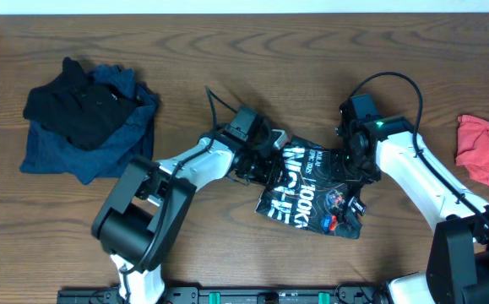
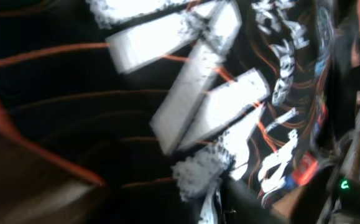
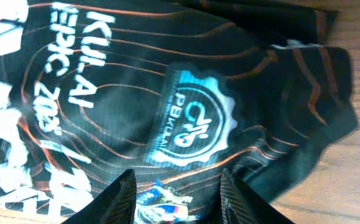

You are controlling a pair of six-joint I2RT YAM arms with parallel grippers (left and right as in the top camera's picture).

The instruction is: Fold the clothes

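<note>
The black jersey (image 1: 312,190), with orange contour lines and white lettering, lies crumpled on the table's middle. My left gripper (image 1: 265,159) is at its upper left edge. In the left wrist view the jersey (image 2: 186,93) fills the frame very close up, and a fold of it runs in between the fingers (image 2: 220,205), which are still closing on it. My right gripper (image 1: 355,162) is over the jersey's upper right part. In the right wrist view its fingers (image 3: 176,186) stand apart and empty just above a blue round logo on the jersey (image 3: 195,118).
A pile of dark blue and black clothes (image 1: 88,118) lies at the left. A pink-red cloth (image 1: 485,148) lies at the right edge. Bare wooden table (image 1: 227,59) runs along the back, and shows beside the jersey in the right wrist view (image 3: 354,174).
</note>
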